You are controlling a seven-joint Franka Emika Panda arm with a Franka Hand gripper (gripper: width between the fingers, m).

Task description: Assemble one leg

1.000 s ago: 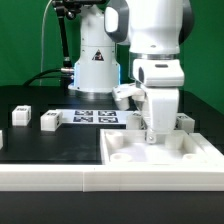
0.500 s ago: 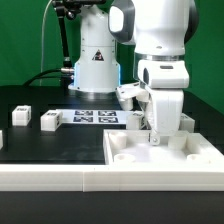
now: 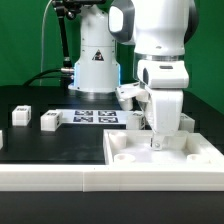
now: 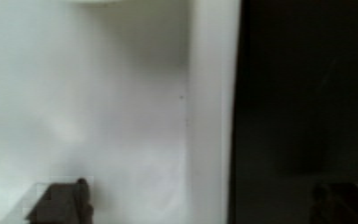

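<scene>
Two-finger gripper (image 3: 157, 143) down at the far-right part of the large white square plastic tabletop (image 3: 130, 165). The wrist view shows the fingers (image 4: 60, 203) spread wide, nothing pinched. Small white rectangular plastic leg (image 3: 50, 121) with a black tag stands on the black table (image 3: 60, 145) at the exterior view's left, well apart from the gripper. Second leg (image 3: 20, 115) is further left.
</scene>
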